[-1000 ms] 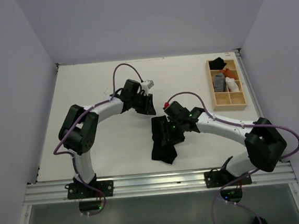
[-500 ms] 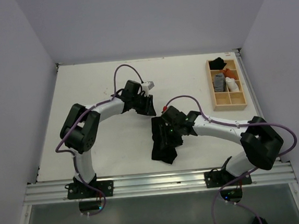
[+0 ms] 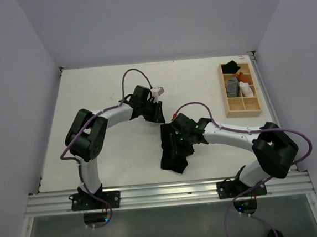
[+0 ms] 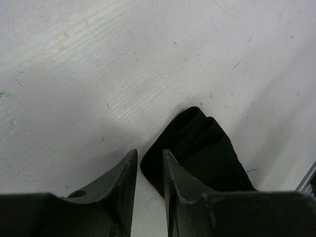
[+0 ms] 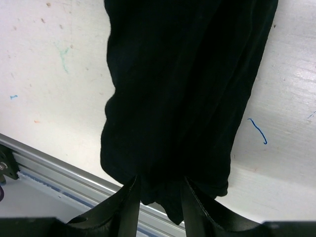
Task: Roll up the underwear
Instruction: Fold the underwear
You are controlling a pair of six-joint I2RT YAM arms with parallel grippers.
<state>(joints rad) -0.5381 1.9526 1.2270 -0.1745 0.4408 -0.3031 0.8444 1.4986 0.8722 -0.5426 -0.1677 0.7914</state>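
At centre frame, the right gripper was closing on the underwear, while the left gripper was nearly closed, holding nothing.

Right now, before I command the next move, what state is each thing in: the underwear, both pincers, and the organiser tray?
underwear: lying flat on the table, folded into a long strip, not rolled.
left pincer: nearly shut, empty, at the strip's far end.
right pincer: over the underwear, fingers slightly apart with fabric between them; grip cannot be confirmed.
wooden tray: at the far right, with rolled cloths in its far compartments and the nearest ones empty.
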